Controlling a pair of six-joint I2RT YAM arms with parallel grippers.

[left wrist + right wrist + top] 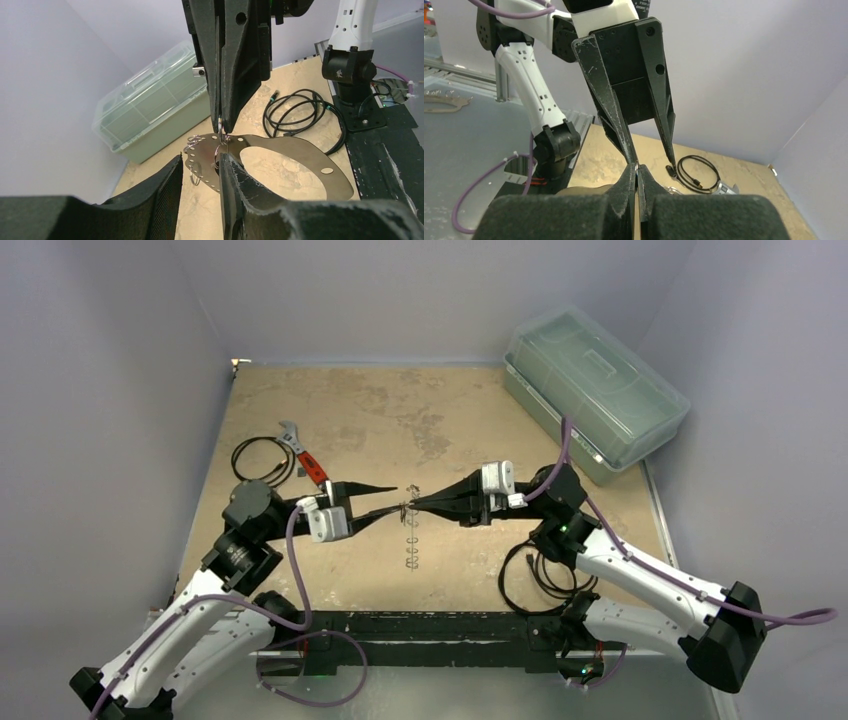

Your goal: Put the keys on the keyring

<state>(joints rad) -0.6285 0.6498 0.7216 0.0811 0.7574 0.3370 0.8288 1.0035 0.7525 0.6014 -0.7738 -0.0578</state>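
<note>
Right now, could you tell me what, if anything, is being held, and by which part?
The right gripper pinches the keyring at its perforated edge; the left gripper is open, holding nothing.

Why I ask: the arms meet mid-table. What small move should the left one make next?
Probably close the left fingers on the flat silver holed plate: its edge seems to sit in their open gap, while the right fingers pinch a small silver ring at that edge.

The table point(400, 410) is showing mottled tan with darker blotches — the wrench point(305, 457) is glowing red at its handle. The box point(595, 390) is looking pale green under a clear lid; left gripper point(398, 498) and right gripper point(413, 504) are showing matte black, the keyring point(337, 180) gleaming silver, dotted with holes.
</note>
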